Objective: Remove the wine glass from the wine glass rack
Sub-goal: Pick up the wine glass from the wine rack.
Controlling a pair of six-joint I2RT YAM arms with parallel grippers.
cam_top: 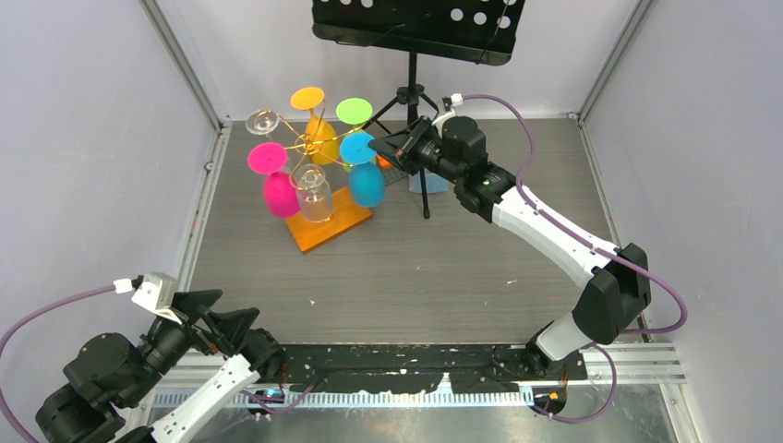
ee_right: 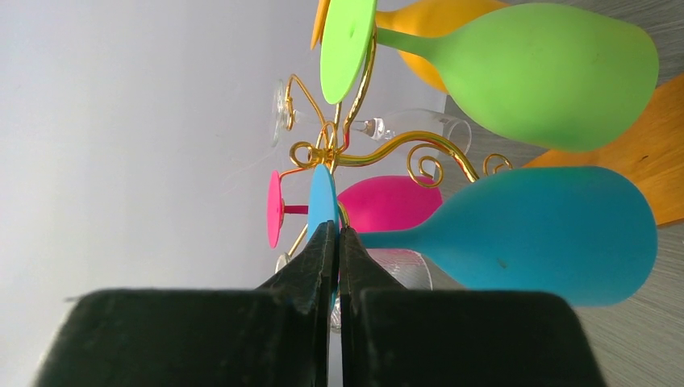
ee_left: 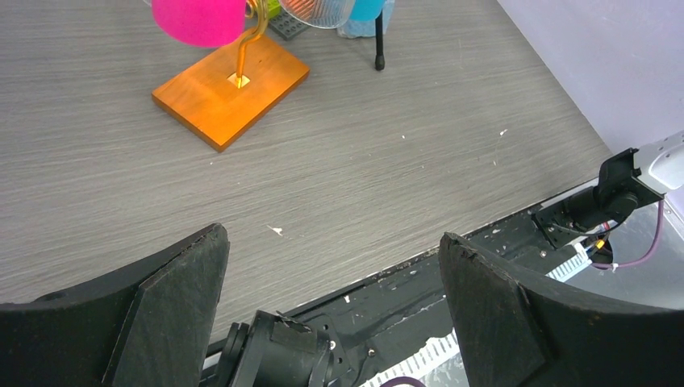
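Observation:
The wine glass rack [cam_top: 307, 143] is a gold wire tree on an orange wooden base [cam_top: 331, 229] at the back left. Upside-down glasses hang on it: blue [cam_top: 367, 185], pink [cam_top: 280, 194], orange [cam_top: 319, 138], green [cam_top: 354, 112] and clear ones [cam_top: 314, 196]. My right gripper [cam_top: 374, 145] is shut on the flat foot of the blue wine glass [ee_right: 548, 234], whose foot disc [ee_right: 323, 197] is pinched edge-on between the jaws of that gripper [ee_right: 337, 230]. The glass still hangs by the gold arms [ee_right: 387, 149]. My left gripper [cam_top: 222, 325] is open and empty, high above the table at the front left; it also shows in its own wrist view [ee_left: 331, 238].
A black tripod music stand [cam_top: 411, 28] stands behind the rack, one leg [cam_top: 426, 198] reaching forward beside my right wrist. A pale blue object [cam_top: 432, 185] lies under the right arm. Grey walls enclose the table on three sides. The rack base also shows in the left wrist view [ee_left: 230, 85].

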